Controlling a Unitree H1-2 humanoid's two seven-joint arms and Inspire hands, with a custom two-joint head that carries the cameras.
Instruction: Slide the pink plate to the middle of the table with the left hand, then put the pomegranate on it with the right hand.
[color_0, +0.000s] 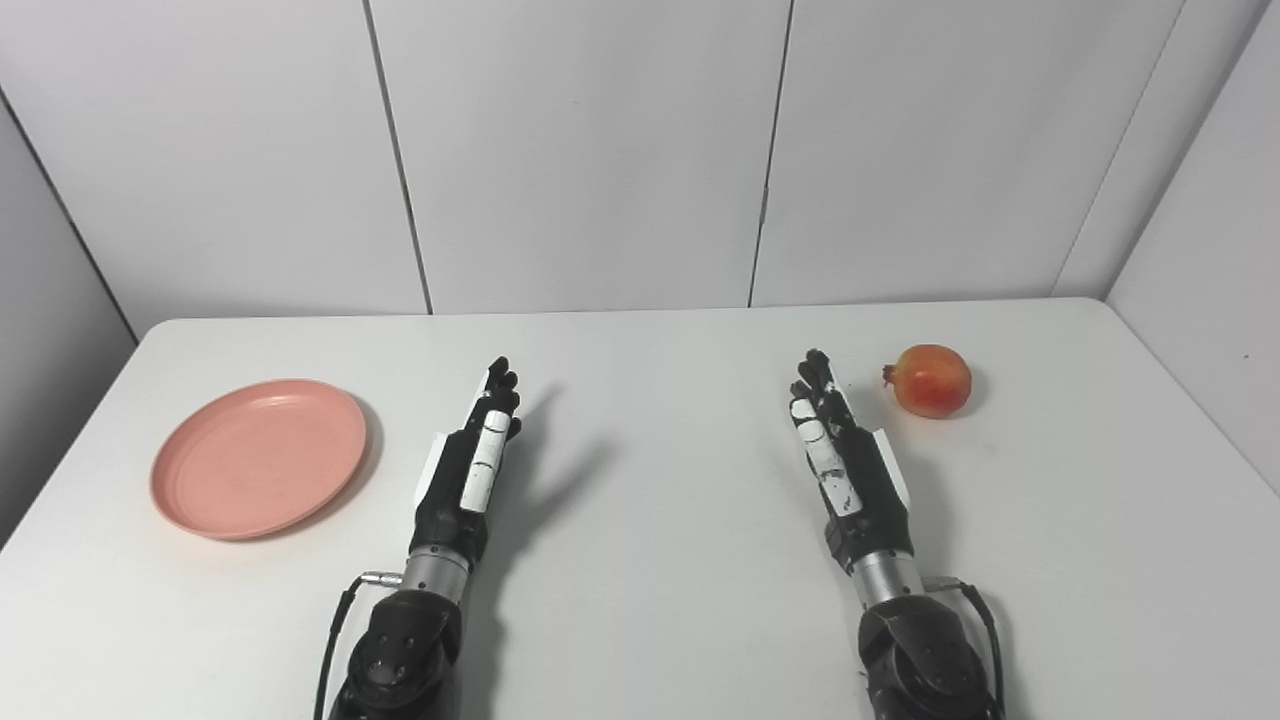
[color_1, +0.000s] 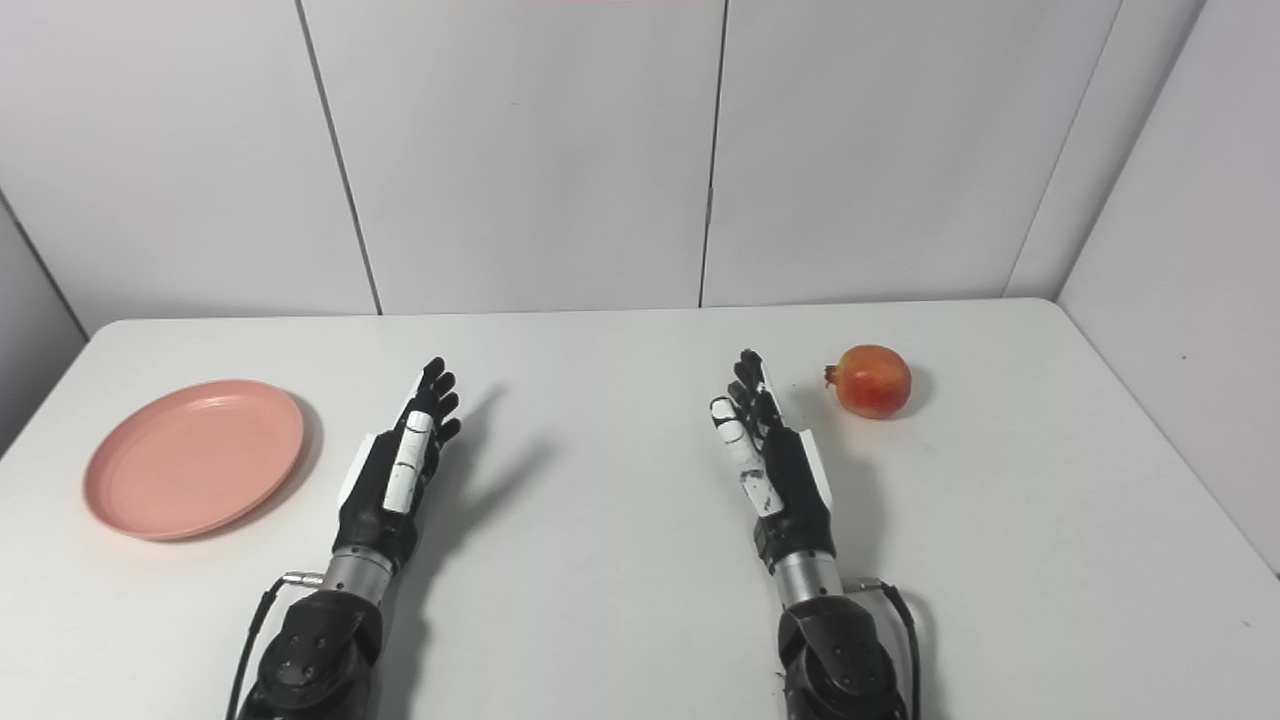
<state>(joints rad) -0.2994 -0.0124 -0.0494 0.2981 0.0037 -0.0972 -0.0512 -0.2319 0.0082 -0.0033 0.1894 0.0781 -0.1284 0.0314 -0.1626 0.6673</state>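
Empty pink plate (color_0: 258, 457) flat at table's left, red-orange pomegranate (color_0: 932, 380) far right, well apart

Bright, even, diffuse overhead light; sharp focus throughout. Soft shadows thrown right of each forearm on the white table (color_0: 640, 620). No glare.

White desk (color_1: 620, 560) before white wall panels (color_1: 520, 150). Pink plate (color_1: 195, 457), empty, at the left side of the desk, near its left edge. Pomegranate (color_1: 874, 381) at the far right, crown pointing left. Left hand (color_1: 400, 465) lies right of the plate and apart from it, fingers extended toward the far side, holding nothing. Right hand (color_1: 765, 455) lies just left of and nearer than the pomegranate, not touching it, fingers likewise extended and empty. Both forearms enter from the near edge
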